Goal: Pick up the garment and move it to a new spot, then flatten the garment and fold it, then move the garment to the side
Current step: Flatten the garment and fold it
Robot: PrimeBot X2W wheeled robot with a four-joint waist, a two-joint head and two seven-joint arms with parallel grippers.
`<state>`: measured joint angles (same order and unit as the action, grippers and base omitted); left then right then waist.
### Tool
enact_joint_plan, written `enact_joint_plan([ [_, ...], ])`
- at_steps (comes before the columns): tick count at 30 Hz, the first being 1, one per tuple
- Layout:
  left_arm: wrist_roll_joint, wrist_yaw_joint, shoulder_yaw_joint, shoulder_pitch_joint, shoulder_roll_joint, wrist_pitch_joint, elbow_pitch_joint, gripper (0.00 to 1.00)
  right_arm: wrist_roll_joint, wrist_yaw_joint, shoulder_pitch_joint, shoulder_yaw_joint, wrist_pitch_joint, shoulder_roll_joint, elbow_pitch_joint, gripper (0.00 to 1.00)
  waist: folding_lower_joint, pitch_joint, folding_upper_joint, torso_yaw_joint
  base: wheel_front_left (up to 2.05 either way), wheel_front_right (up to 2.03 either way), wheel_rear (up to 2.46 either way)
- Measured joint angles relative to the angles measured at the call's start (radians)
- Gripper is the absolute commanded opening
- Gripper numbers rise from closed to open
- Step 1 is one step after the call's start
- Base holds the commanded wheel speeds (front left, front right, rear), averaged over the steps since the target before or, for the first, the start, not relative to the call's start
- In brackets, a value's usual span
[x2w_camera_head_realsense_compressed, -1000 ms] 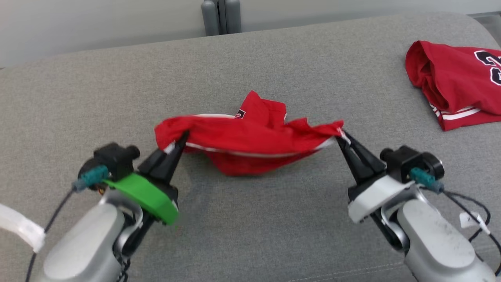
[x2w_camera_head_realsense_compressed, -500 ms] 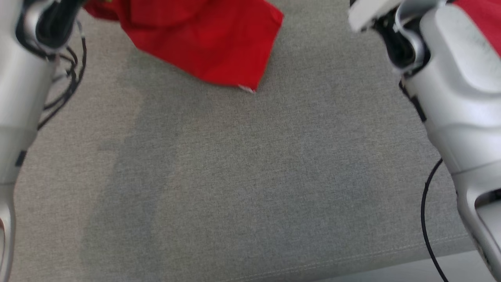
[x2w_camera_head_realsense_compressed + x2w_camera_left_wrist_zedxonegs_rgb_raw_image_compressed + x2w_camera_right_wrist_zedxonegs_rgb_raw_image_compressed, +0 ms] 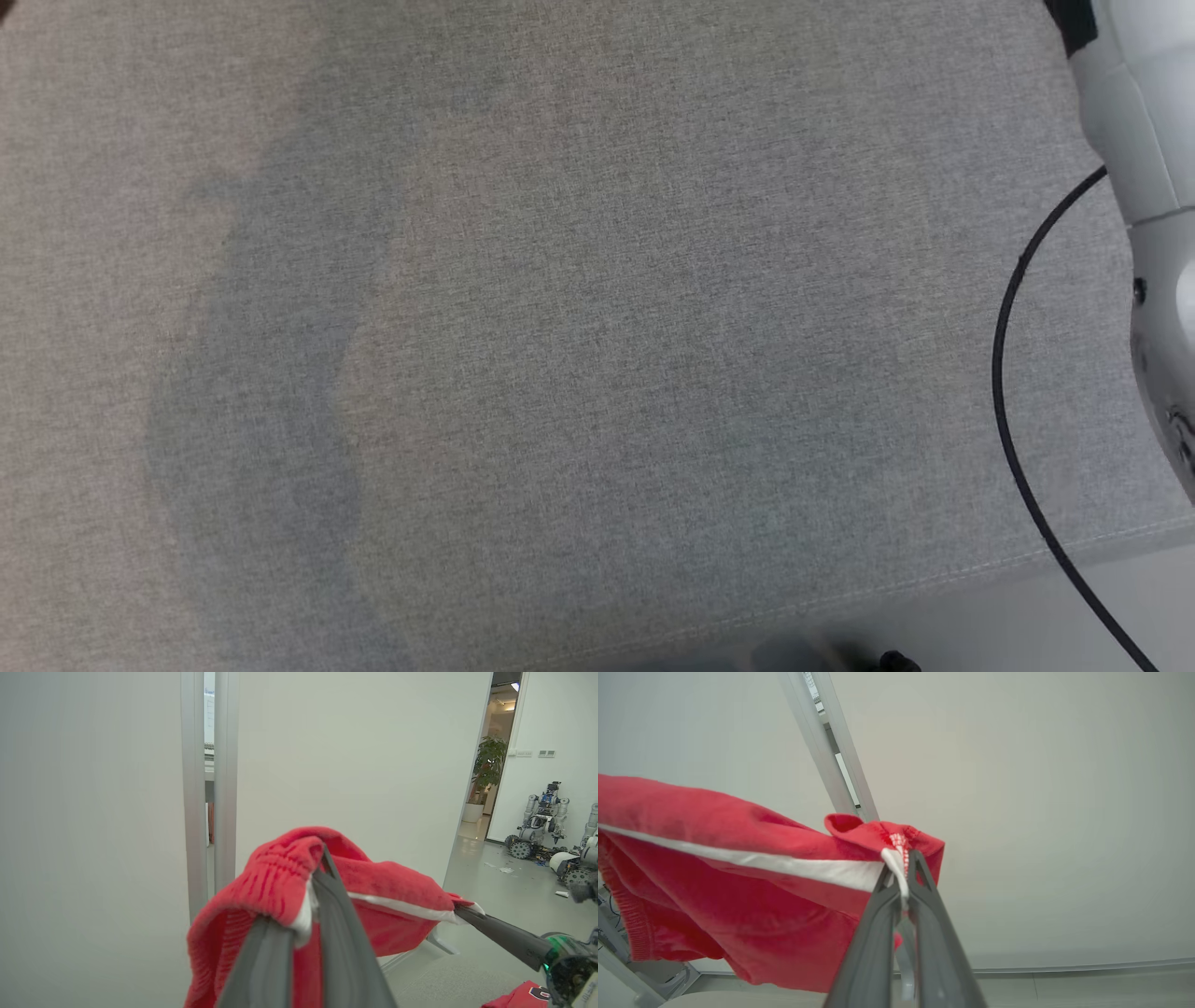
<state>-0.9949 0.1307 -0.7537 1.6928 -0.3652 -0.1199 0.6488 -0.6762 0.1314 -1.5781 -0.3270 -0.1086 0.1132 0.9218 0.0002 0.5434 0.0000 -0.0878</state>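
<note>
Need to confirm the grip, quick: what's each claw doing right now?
Left claw: shut on the red garment, at one end.
Right claw: shut on the red garment, at the other end.

The left gripper (image 3: 312,882) is held shut, its jaws pinched on a bunched edge of the red garment (image 3: 397,891). The right gripper (image 3: 905,868) is clamped tight on a white-striped edge of the same cloth, and from the left wrist it is seen reaching in from the lower right. A pale right forearm (image 3: 1130,121) is seen at the head view's right edge.
</note>
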Motion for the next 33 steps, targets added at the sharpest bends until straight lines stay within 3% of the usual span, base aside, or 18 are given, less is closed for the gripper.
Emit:
enact_joint_plan([
  [5, -0.054, 0.0, -0.072, -0.163, -0.032, -0.076, -0.021, 0.0, -0.039, 0.0, 0.128, -0.081, -0.001, 0.004, 0.011, 0.0, 0.0, -0.007, 0.0, 0.014, 0.0, 0.0, 0.0],
  [11, -0.077, 0.0, -0.127, -0.472, -0.074, -0.134, -0.099, 0.0, -0.134, 0.0, 0.39, -0.201, 0.026, 0.049, -0.08, 0.0, -0.0001, -0.049, 0.0, 0.023, 0.0, 0.0, 0.0],
  [18, 0.005, -0.039, -0.045, -0.875, -0.089, -0.141, -0.258, 0.0, -0.257, -0.001, 0.703, -0.297, 0.053, 0.137, -0.246, 0.0, -0.0002, -0.121, 0.0, 0.034, 0.0, 0.0, 0.0],
  [25, 0.105, -0.066, -0.025, -1.198, -0.087, -0.142, -0.388, 0.0, -0.331, -0.001, 0.971, -0.295, 0.04, 0.217, -0.399, 0.0, -0.0003, -0.206, 0.0, 0.049, 0.0, 0.0, 0.0],
  [33, 0.135, -0.087, -0.024, -1.389, -0.086, -0.142, -0.452, 0.0, -0.35, -0.001, 1.232, -0.225, 0.063, 0.265, -0.587, 0.0, -0.0003, -0.299, 0.0, 0.068, 0.0, 0.0, 0.0],
])
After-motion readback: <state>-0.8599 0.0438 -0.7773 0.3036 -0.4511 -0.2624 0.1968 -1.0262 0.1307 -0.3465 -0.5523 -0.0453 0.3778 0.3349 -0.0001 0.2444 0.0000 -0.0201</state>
